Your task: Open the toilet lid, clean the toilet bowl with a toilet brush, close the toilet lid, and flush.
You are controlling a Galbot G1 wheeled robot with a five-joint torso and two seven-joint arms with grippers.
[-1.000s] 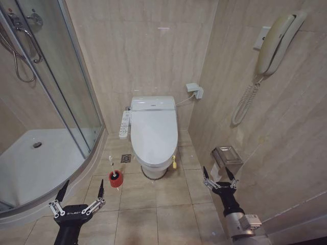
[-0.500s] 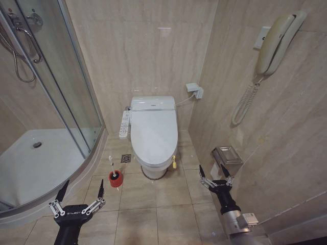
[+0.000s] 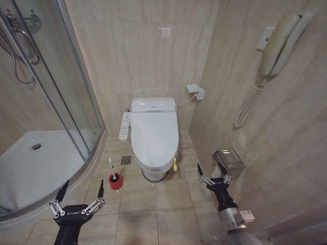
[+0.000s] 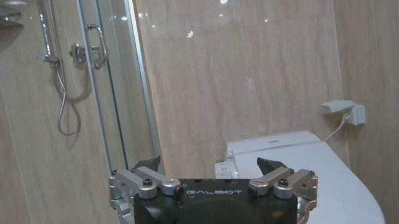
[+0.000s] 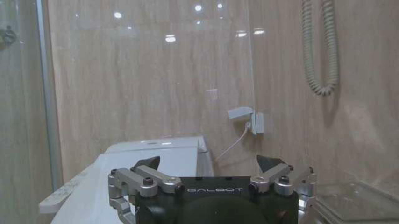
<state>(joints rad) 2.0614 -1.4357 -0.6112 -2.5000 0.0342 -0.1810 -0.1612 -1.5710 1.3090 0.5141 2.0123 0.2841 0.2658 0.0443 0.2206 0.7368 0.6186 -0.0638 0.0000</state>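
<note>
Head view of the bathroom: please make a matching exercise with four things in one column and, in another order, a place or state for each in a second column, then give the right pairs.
Things:
1. large smooth white plastic toilet lid
2. slim white-handled toilet brush
3. left gripper
4. right gripper

Places or states:
A. open, near the steel paper holder on the wall
B. closed flat on the toilet
C. open, low beside the shower tray's curved edge
D. standing in a small red round holder cup on the floor

Pairs: 1-B, 2-D, 3-C, 4-A
</note>
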